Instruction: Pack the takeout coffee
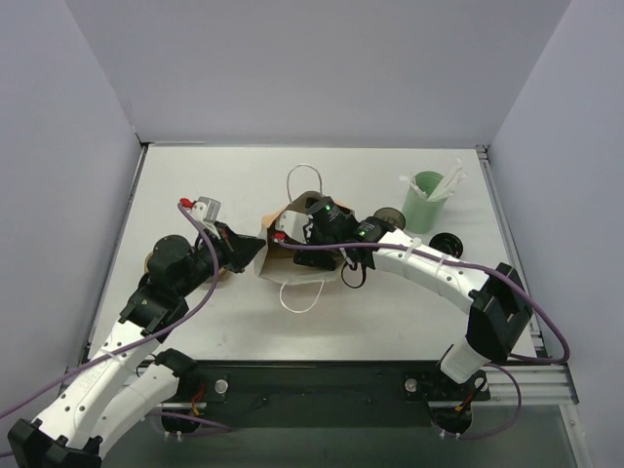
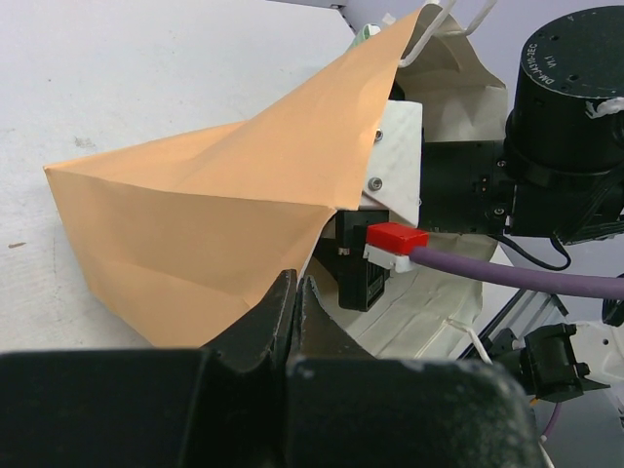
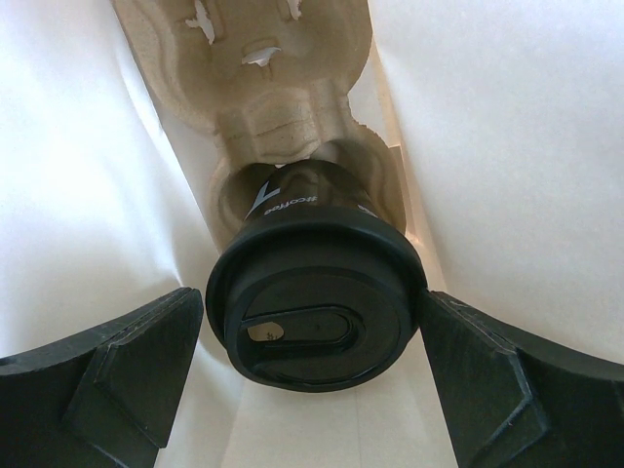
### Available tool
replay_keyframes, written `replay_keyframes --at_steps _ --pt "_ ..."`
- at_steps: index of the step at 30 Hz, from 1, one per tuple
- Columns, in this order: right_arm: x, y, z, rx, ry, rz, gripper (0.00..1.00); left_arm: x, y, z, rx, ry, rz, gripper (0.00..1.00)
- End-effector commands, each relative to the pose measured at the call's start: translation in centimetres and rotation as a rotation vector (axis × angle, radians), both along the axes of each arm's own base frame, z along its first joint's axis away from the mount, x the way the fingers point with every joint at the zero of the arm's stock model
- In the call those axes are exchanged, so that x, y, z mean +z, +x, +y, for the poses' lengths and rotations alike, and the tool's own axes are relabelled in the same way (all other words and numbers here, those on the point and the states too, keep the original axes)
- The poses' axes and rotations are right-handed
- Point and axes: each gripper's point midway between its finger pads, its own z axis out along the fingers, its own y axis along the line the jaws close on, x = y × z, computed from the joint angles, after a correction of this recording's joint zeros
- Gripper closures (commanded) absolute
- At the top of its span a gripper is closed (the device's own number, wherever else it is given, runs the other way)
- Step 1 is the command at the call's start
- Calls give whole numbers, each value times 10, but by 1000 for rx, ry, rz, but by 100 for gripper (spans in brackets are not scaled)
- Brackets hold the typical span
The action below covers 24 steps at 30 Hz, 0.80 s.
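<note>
**A:** Where's the coffee?

**B:** The small, dark, cylindrical takeout coffee cup with its round black plastic lid point(image 3: 317, 302) is inside the tan paper bag point(image 2: 195, 214). Its base is down in a well of the brown moulded-pulp tray point(image 3: 283, 68). The bag rests near the middle of the pale desk point(image 1: 370, 322).

**A:** And the pincers?

**B:** The right pincer point(image 3: 310, 322) is spread wide on either side of the lid and holds nothing. One finger shows a clear gap. The other lies just beside the rim, and I can't tell whether it touches. The left pincer point(image 2: 295, 297) is pinched closed on the bag's folded edge, apparently holding the mouth apart.

**A:** What could go wrong from here?

**B:** Mostly the way out, I'd say. If that near finger drags the rim as the arm backs away, it could tip the cup out of its well or lift the lid. The paper walls crowd the right wrist, so a crooked exit might snag the bag and pull it along. If the left pincer lets go too soon, the wall could fold onto the arm.

**A:** Any writing?

**B:** The cup's side has a white slanted mark and small white lettering that seems to read "#coffee"; the rest is unclear. In the left wrist view, the black motor housing point(image 2: 570, 107) carries print starting "DM-", too small to read further.
</note>
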Motion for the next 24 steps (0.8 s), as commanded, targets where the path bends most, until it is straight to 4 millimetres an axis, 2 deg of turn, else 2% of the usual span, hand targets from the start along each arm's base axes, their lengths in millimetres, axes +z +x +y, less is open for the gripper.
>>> replay_keyframes --at_steps 1,14,19,24 --pt "42 16 -7 -86 109 -63 0 16 -6 -2 -28 -9 -14 100" --pt "43 14 -1 -70 112 -18 1 11 -3 -2 -12 10 40 100" --pt "42 12 -1 -86 116 9 2 24 -1 2 18 -3 61 100" --pt "40 7 0 -90 127 38 2 27 -4 7 54 -21 109 100"
